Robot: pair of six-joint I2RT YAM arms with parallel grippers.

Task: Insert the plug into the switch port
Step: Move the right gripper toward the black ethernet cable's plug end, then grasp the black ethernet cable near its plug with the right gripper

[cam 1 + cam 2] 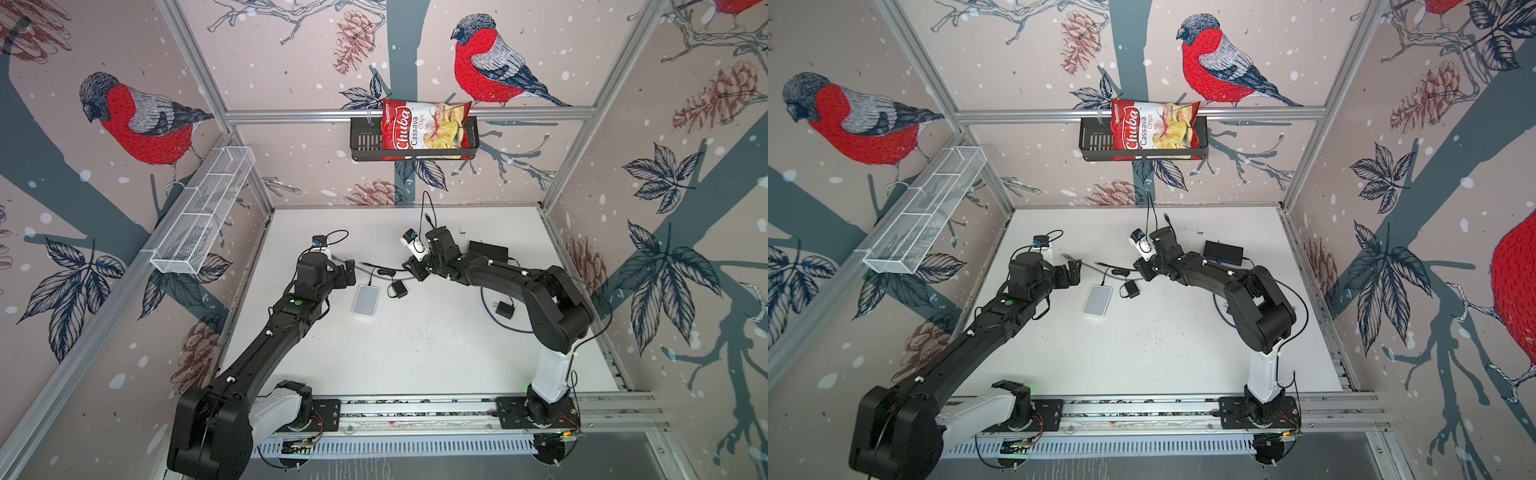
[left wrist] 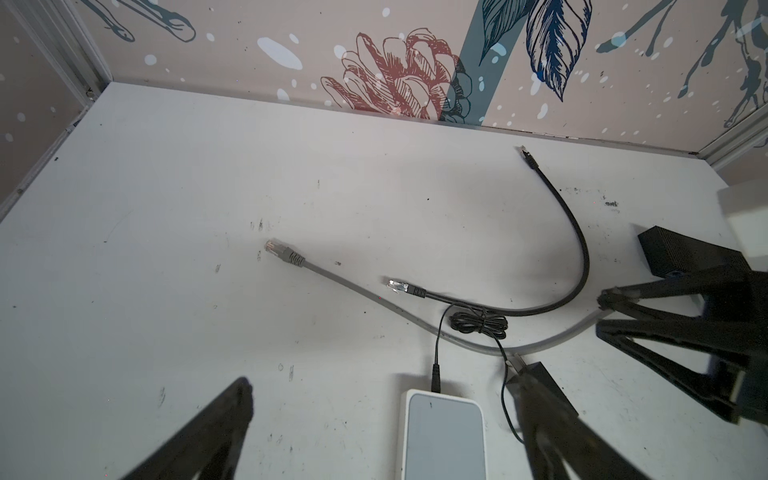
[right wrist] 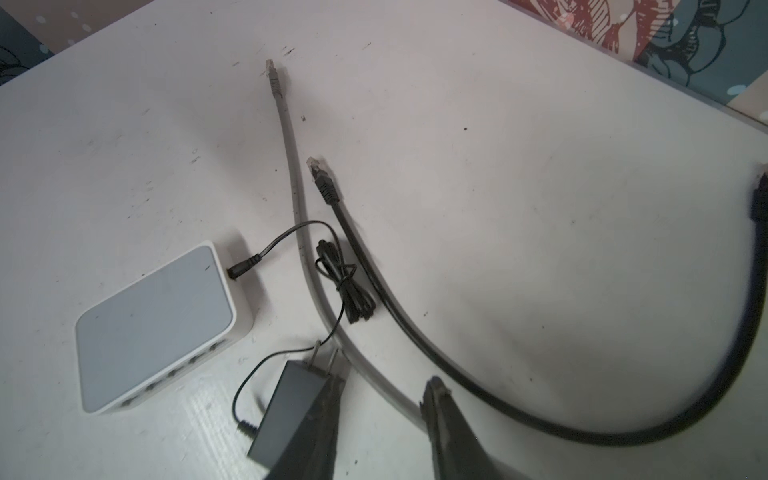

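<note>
Plug (image 2: pixel 279 251) lies loose, apart from the switch (image 1: pixel 365 300)

It rests on the table (image 1: pixel 436 353), left of centre in a top view, and the white switch sits at mid-frame. The left gripper (image 2: pixel 384 384) stands wide open and empty. The right gripper (image 3: pixel 385 382) is half open, with its fingers on both sides of the grey cable (image 3: pixel 297 195), not closed on it.

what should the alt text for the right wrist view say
The right gripper hangs with jaws apart astride a grey network cable on a white table. Nearby lie a black cable, a white switch and a black power adapter.
</note>
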